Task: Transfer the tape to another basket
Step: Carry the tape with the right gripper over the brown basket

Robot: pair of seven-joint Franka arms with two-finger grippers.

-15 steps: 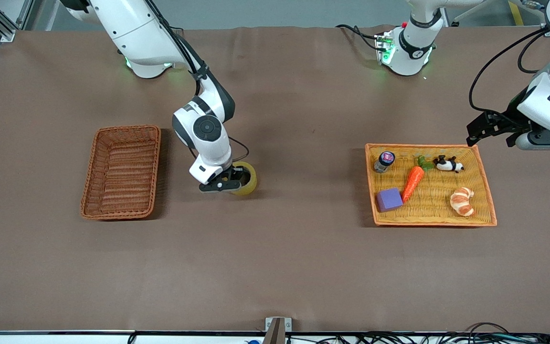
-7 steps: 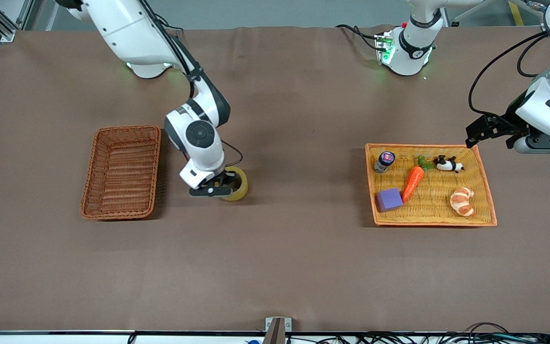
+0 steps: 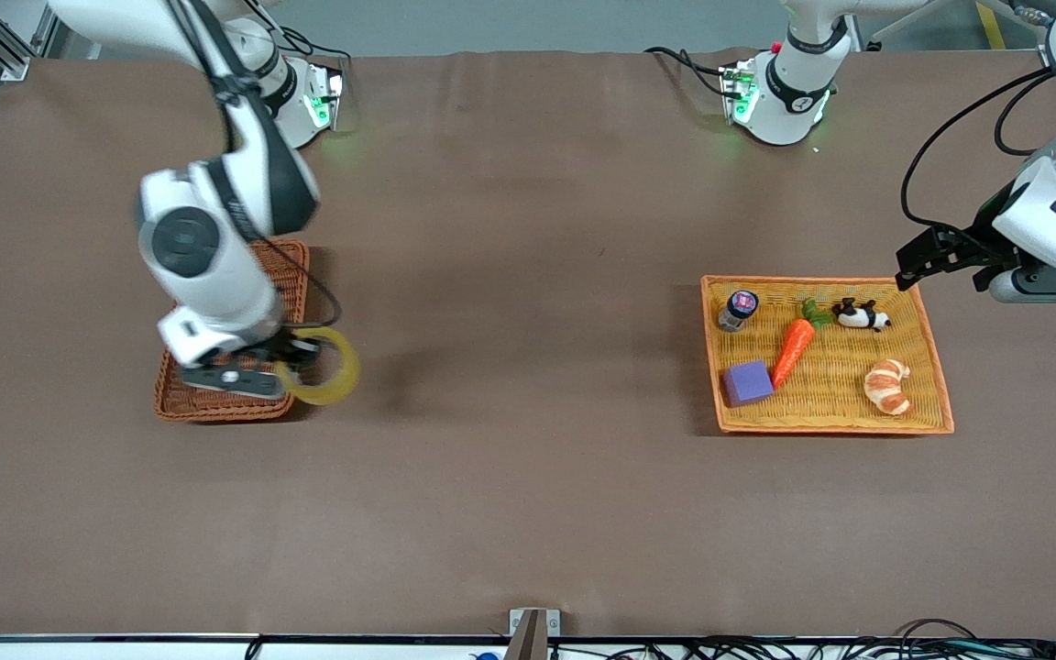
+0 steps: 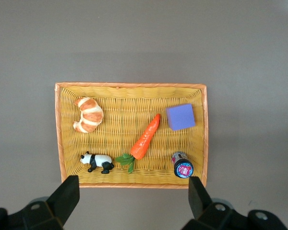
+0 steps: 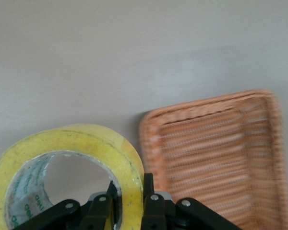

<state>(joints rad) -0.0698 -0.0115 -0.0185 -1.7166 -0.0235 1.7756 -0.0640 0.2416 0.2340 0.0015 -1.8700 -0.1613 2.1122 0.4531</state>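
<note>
My right gripper (image 3: 282, 360) is shut on the tape (image 3: 324, 367), a yellowish ring, and holds it in the air over the corner of the reddish-brown basket (image 3: 285, 261) that faces the front camera and the table's middle. In the right wrist view the fingers (image 5: 148, 191) pinch the wall of the tape (image 5: 77, 143), one inside the ring and one outside, with the basket (image 5: 216, 158) beside it. My left gripper (image 3: 915, 259) is open and empty, in the air over the edge of the orange-yellow tray (image 3: 936, 367). It waits there.
The tray (image 4: 59, 129) at the left arm's end holds a croissant (image 3: 888, 386), a carrot (image 3: 793, 350), a purple block (image 3: 747, 382), a toy panda (image 3: 861, 316) and a small jar (image 3: 738, 309). A bracket (image 3: 533, 629) sits at the table's front edge.
My right gripper has lifted the tape off the table and carried it toward the right arm's end, up to the reddish-brown basket's corner. The left arm has hardly moved.
</note>
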